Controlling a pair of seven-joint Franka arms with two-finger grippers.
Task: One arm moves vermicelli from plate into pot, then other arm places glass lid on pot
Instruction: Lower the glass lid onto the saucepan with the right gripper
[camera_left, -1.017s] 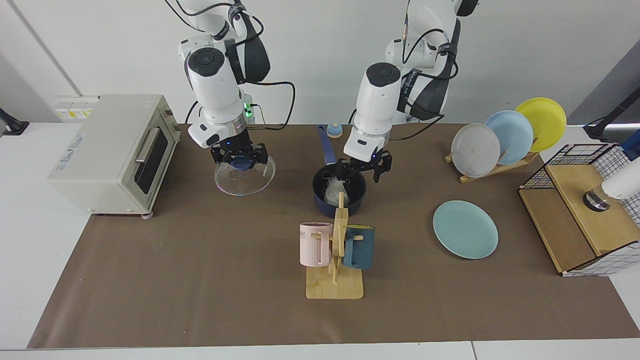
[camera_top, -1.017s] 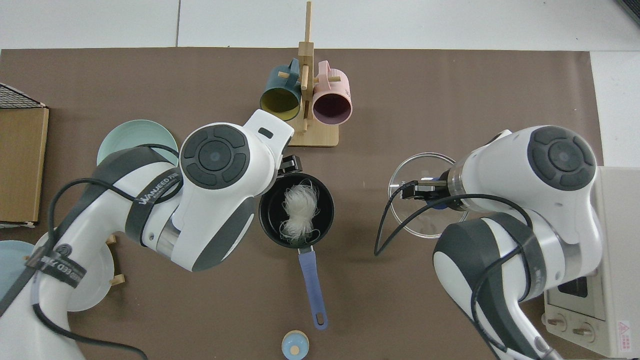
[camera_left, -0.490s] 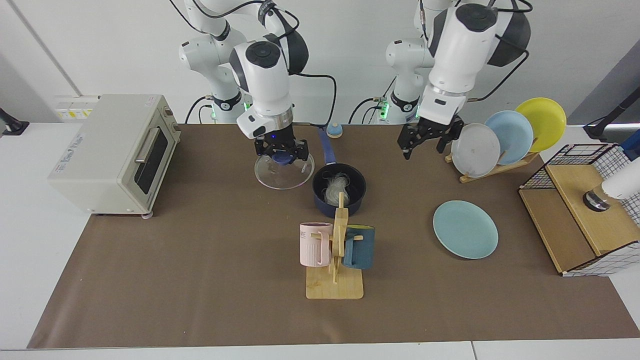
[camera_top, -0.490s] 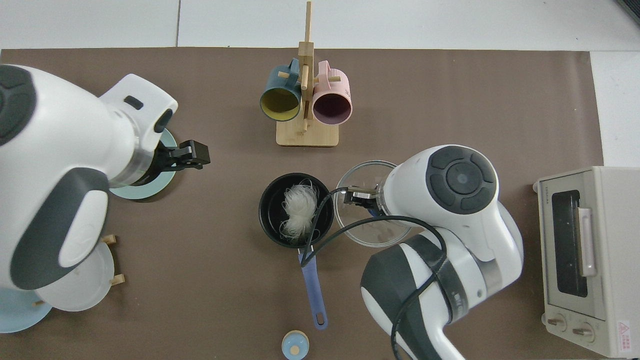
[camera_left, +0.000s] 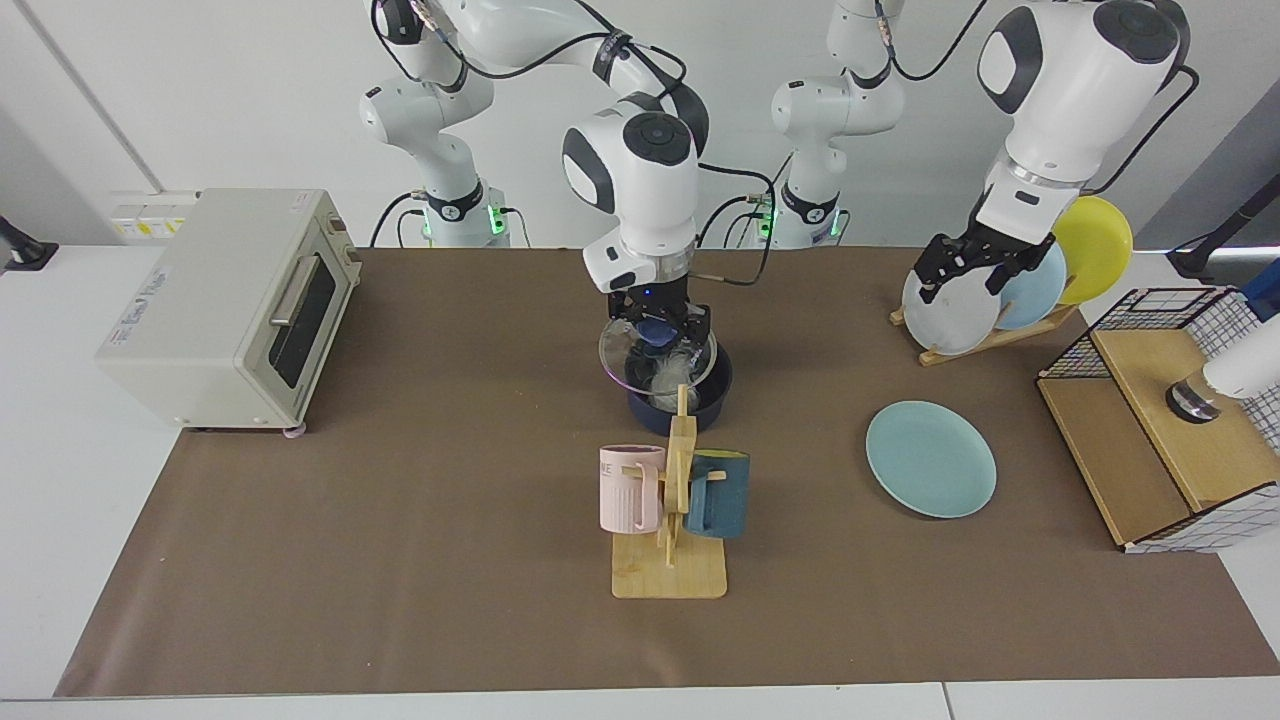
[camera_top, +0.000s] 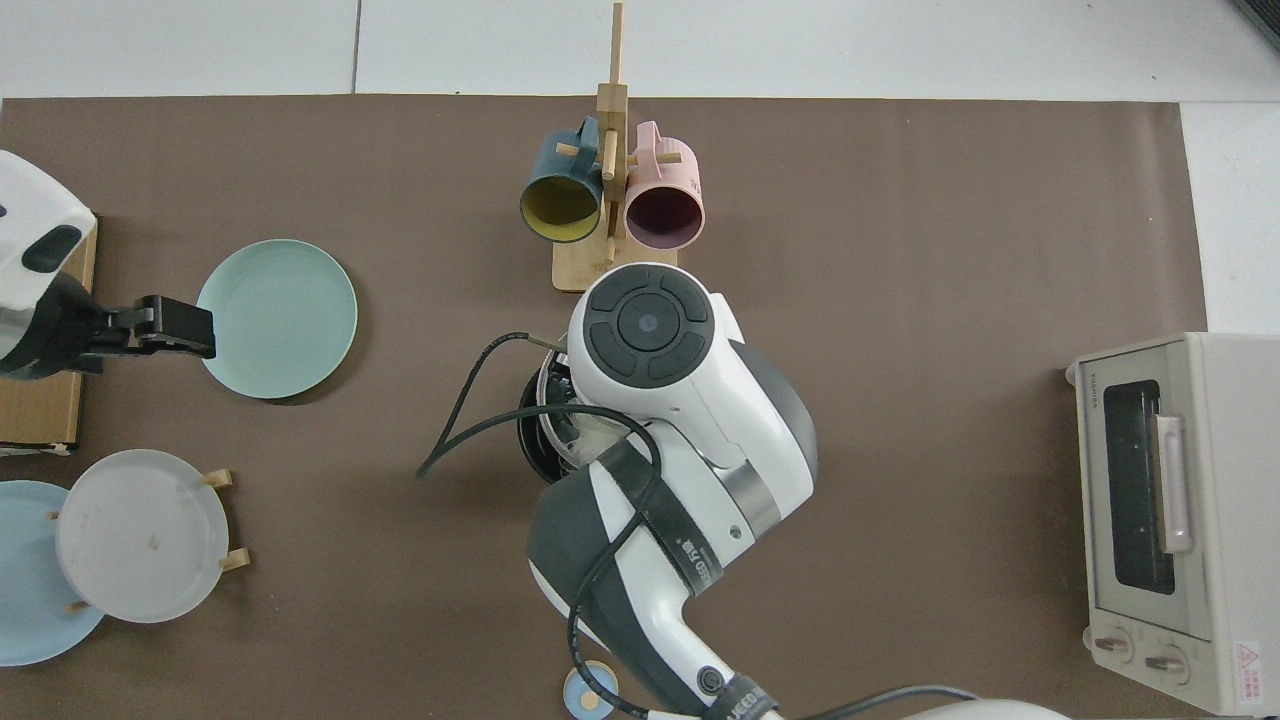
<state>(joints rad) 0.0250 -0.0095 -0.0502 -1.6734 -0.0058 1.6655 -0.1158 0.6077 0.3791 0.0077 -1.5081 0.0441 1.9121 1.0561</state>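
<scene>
My right gripper is shut on the blue knob of the glass lid, which hangs slightly tilted right over the pot at the table's centre. The white vermicelli lies inside the pot and shows through the glass. In the top view the right arm covers most of the pot, leaving only a dark sliver of rim. The teal plate lies bare. My left gripper is open and raised, in front of the upright plates.
A mug rack with a pink and a dark teal mug stands just in front of the pot. A toaster oven sits on one side, a plate rack and a wire basket on the other.
The right arm has carried the glass lid from beside the toaster oven to right above the pot. The left gripper has left the pot, risen and drawn back to the plate rack.
</scene>
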